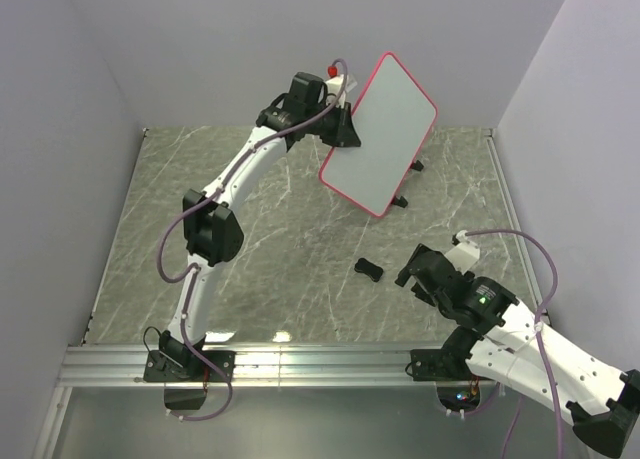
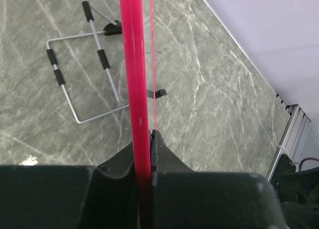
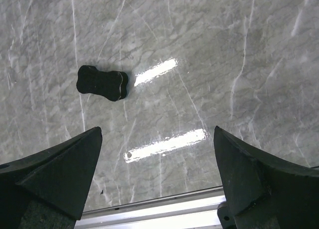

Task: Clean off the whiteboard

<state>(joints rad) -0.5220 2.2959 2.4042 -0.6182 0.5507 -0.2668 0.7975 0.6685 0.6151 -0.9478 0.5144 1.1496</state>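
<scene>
The whiteboard (image 1: 382,137), white with a thin pink-red frame, hangs tilted above the back of the table, and its face shows no writing. My left gripper (image 1: 345,129) is shut on its left edge. In the left wrist view the pink frame (image 2: 133,64) runs straight up from between the fingers of that gripper (image 2: 144,139). A small black eraser (image 1: 369,270) lies on the table, also seen in the right wrist view (image 3: 102,83). My right gripper (image 1: 415,269) hovers just right of it, open and with nothing between its fingers (image 3: 157,131).
A wire stand (image 2: 82,64) with black sleeves lies on the marble table under the board. Its black ends (image 1: 401,202) peek out below the board's right edge. A metal rail (image 1: 300,364) runs along the near table edge. Walls close in on the left, back and right.
</scene>
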